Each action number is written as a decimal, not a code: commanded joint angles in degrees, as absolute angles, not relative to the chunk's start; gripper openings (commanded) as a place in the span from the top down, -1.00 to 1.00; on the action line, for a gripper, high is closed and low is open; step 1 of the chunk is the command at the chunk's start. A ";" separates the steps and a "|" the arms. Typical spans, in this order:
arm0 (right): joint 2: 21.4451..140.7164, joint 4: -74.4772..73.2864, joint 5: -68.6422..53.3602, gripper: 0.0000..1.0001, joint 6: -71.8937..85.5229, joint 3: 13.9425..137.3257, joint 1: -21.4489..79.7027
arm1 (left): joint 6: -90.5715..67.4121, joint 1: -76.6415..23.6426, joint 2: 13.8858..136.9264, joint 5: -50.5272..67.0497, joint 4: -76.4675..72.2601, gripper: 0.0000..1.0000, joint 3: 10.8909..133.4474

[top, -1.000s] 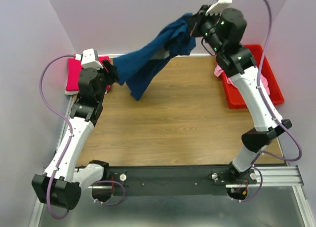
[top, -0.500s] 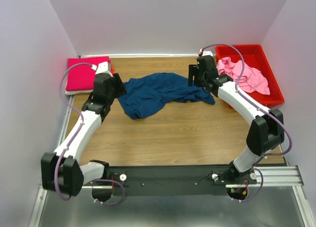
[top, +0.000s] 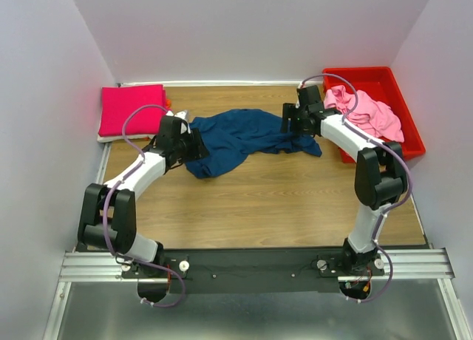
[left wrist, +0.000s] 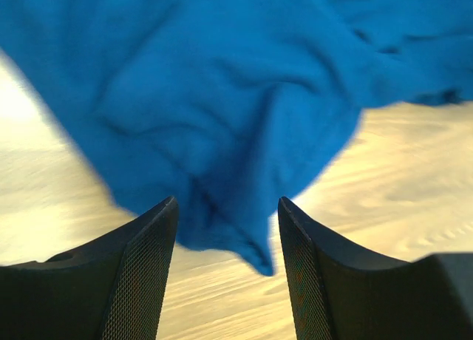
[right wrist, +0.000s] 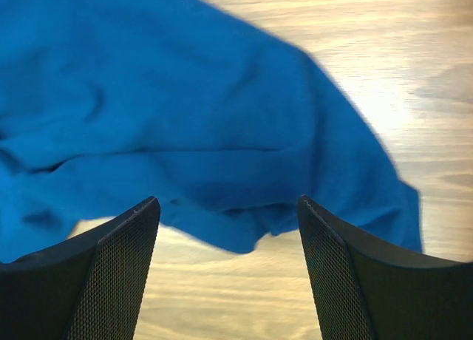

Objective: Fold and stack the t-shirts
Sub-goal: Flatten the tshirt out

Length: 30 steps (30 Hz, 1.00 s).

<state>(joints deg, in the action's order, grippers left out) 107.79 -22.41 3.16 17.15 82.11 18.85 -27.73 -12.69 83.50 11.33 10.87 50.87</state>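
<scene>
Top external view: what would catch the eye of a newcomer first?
A crumpled navy t-shirt lies on the wooden table between the open left gripper and the open right gripper. A folded magenta t-shirt sits at the far left corner; a pink t-shirt is heaped in the red bin, far right.

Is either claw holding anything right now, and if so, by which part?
Nothing is held. The left claw and the right claw both stand open over the blue t-shirt, which lies crumpled on the table.
</scene>
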 commanded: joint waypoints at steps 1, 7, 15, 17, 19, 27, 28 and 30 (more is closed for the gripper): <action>109.42 -22.32 0.35 -0.62 18.46 81.48 16.18 | -26.63 -13.18 88.92 23.87 8.44 -0.29 51.50; 113.02 -22.32 -1.76 -0.60 17.75 82.79 14.94 | -27.07 -14.24 95.09 25.22 9.40 -0.29 52.47; 115.05 -22.32 -4.13 -0.29 17.23 83.32 14.33 | -27.16 -14.59 99.40 22.24 11.51 0.00 56.78; 115.75 -22.32 -5.35 0.03 17.23 84.02 13.63 | -27.42 -14.59 99.67 20.75 11.86 0.62 58.88; 115.84 -22.41 -6.15 0.62 17.49 84.89 13.01 | -27.07 -14.59 100.37 18.12 13.96 0.93 62.90; 113.64 -24.87 -4.22 0.99 17.49 97.98 9.32 | -21.54 -12.40 106.86 9.06 23.98 1.00 95.54; 113.73 -25.83 -3.87 0.99 17.49 100.43 9.06 | -20.92 -11.44 108.18 7.57 25.39 1.00 100.50; 114.17 -26.98 -2.73 0.99 16.27 107.73 8.70 | -20.05 -10.29 112.84 6.60 29.69 1.00 110.69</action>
